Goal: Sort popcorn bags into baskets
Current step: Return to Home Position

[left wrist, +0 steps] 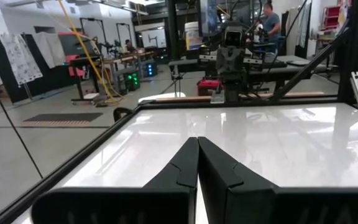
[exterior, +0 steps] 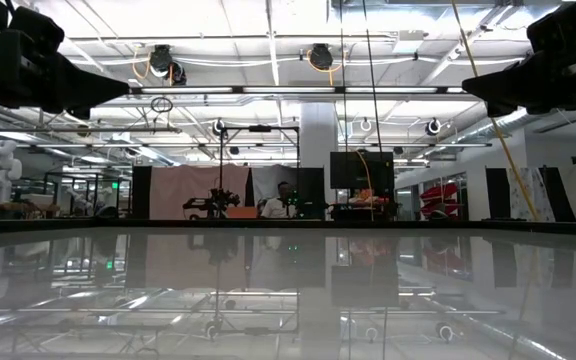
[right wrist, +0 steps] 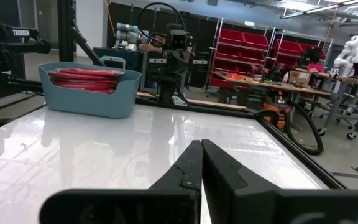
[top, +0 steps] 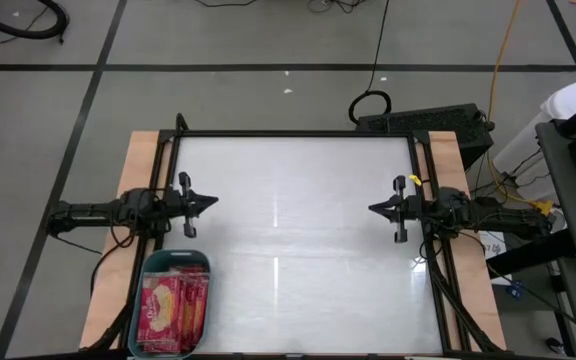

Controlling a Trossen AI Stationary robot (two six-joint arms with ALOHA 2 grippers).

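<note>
A teal-blue basket (top: 171, 305) stands at the table's near left corner, and the right wrist view shows the basket (right wrist: 91, 93) from the side. Several red popcorn bags (top: 173, 308) lie stacked inside it, their tops (right wrist: 82, 77) level with the rim. My left gripper (top: 211, 203) hovers shut at the table's left edge, just beyond the basket, pointing right. My right gripper (top: 372, 209) hovers shut at the right edge, pointing left. In the wrist views the left fingertips (left wrist: 197, 139) and the right fingertips (right wrist: 201, 143) meet with no gap. Neither gripper holds anything.
The white glossy table top (top: 298, 230) lies between the two grippers, framed by a black rail (top: 293, 134). Wooden side strips (top: 138, 160) flank it. Beyond the far edge, a person (left wrist: 270, 22) stands among benches and racks.
</note>
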